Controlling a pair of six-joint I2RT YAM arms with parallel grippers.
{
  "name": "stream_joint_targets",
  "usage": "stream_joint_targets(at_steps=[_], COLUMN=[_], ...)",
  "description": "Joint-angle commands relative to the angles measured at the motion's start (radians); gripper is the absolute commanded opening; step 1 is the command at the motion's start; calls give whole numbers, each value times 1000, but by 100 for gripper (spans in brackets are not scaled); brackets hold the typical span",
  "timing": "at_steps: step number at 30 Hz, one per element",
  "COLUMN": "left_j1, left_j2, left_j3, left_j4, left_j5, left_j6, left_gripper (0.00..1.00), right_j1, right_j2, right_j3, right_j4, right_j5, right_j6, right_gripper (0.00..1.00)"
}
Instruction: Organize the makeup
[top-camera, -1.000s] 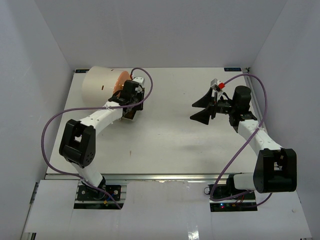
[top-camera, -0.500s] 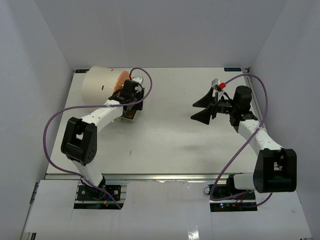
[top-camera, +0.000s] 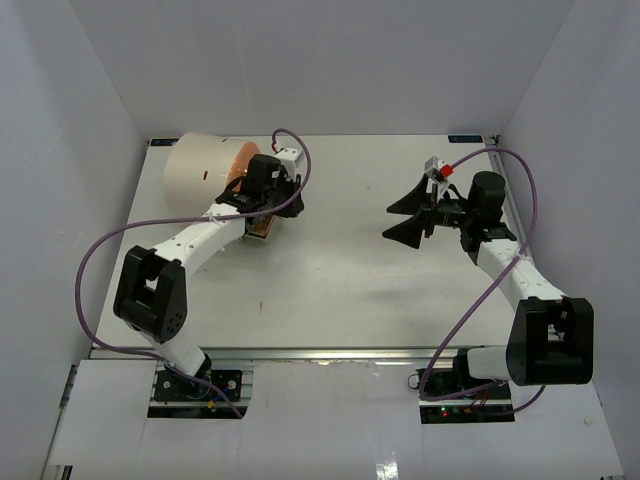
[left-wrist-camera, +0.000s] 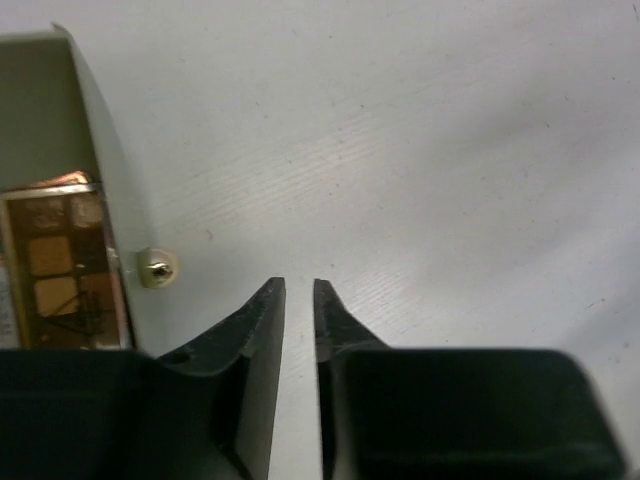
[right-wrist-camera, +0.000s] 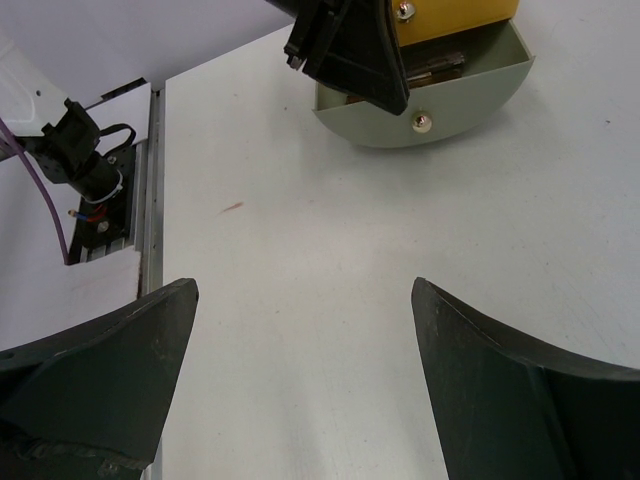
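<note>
Left tool (left-wrist-camera: 298, 286) slightly back, nearly closed

I find the cylinder (top-camera: 195, 172) at the far left corner of the desk (top-camera: 340, 270). A drawer (right-wrist-camera: 470, 95) stands out from its right end, toward the near side, and a palette (left-wrist-camera: 60, 280) lies in it. The left hand (left-wrist-camera: 298, 290) sits just beside the drawer's knob (left-wrist-camera: 158, 268), apart from it. The right hand (top-camera: 405, 220) is over the desk's right side, well apart from the drawer.
</note>
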Motion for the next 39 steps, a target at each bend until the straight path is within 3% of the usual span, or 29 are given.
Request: stream_joint_targets(at_steps=[1,15,17,19,22,27,31,39], left_j1=[-39,-99,-99,-99,-89,-74,-56,-22], left_j2=[91,362,407,441,454,450,444,414], left_j3=[4,174,213,231,240,253,257,247], left_j4=[-1,-73,-104,-118,-118,-120,-128,-156], left_j5=[-56,-676,-768,-846,-861,-836,-822,-778], left_j6=[-24,44,52,65,73,81,86,92], left_gripper=[20,16,18,27,51,72,81,87], right_j1=[-19,-42,-42,-42,-43,-45,-47,-52], right_j2=[-10,-7,-4,-2,-4,-7,-7,-7], right_j3=[1,3,2,4,4,3,2,2], right_j4=[24,23,23,23,23,23,22,21], right_j5=[-22,-31,-33,-34,-32,-34,-37,-37], right_j6=[-2,2,2,2,1,1,2,1], right_gripper=[94,94,94,95,94,94,95,95])
